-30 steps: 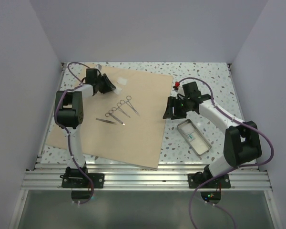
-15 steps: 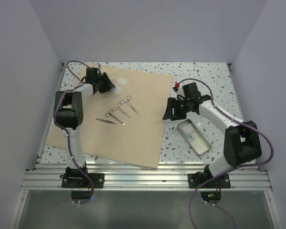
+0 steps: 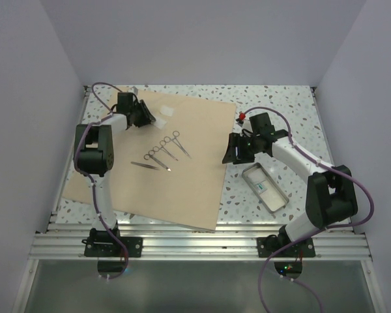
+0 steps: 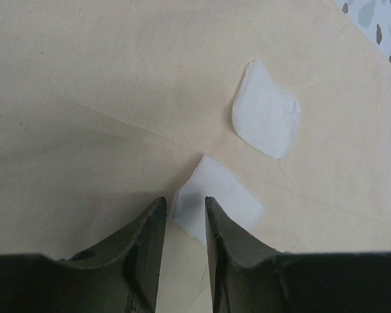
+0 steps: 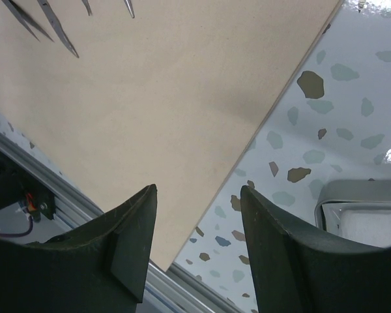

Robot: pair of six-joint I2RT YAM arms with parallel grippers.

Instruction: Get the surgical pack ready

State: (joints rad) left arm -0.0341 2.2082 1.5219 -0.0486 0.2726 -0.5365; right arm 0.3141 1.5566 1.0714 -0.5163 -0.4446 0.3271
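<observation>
Desk [image 3: 280, 104]: speckled top, carrying everything.
Wrap sheet [image 3: 182, 189]: here's the pack, spread flat and unfolded across the left half of the desk, near edge at the rail.
Right arm [image 3: 293, 156]: jaws wide and empty, hanging over the sheet's right edge. Dip too low here and they could snag that edge, drag the sheet and scatter the tools!
Left arm [image 3: 94, 147]: jaws narrow, down at the sheet's far-left corner, with the near pad's edge between the tips. Not pinched yet. Close too deep and the sheet gets nipped with the pad.
Tray [image 3: 254, 172]: on bare desk, right of the sheet.
Scissors [image 3: 164, 149]: lying loose mid-sheet; any tug slides them.
Tweezers [image 3: 150, 166]: just beside the scissors, same worry.
Near pad [image 4: 221, 207]: flimsy and flat, could slip free.
Far pad [image 4: 267, 111]: close by, easily nudged.
</observation>
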